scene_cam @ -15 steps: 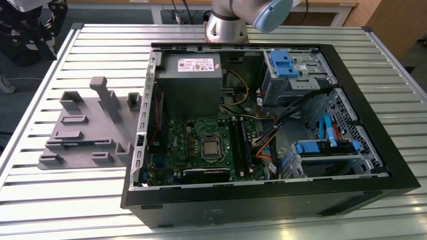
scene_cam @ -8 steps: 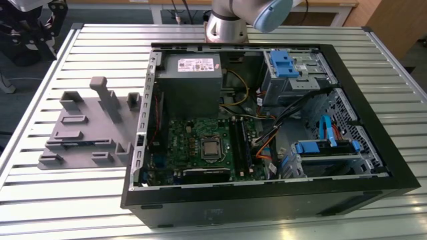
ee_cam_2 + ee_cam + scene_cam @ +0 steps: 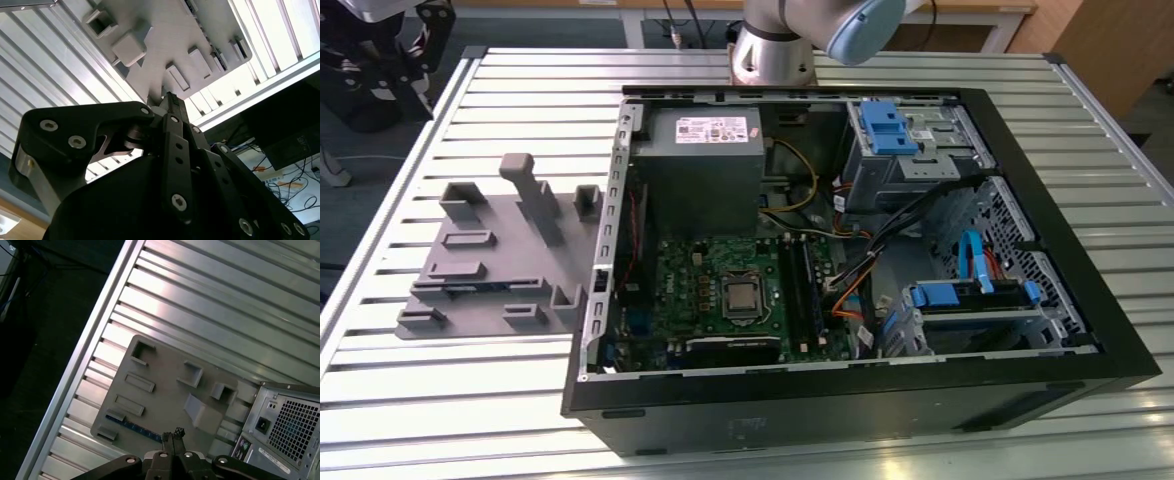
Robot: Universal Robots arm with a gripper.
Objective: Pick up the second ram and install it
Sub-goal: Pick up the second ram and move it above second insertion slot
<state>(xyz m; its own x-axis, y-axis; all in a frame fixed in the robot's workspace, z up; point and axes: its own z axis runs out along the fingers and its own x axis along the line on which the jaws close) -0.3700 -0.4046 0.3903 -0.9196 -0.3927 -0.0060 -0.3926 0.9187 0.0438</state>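
Observation:
The second ram lies in a slot at the edge of the grey fixture block; I see its blue strip. In the exterior view the ram is a dark bluish strip low on the fixture block, at that view's left. My gripper hangs well above the fixture, its tips over the block's edge beside the ram. The fingers are pressed together, shut, with nothing between them. The second wrist view shows the gripper from behind, pointing at the fixture block.
An open black computer case lies on the slatted aluminium table. Its green motherboard carries long black slots. Cables and blue drive brackets crowd the exterior view's right. The table edge runs near the fixture.

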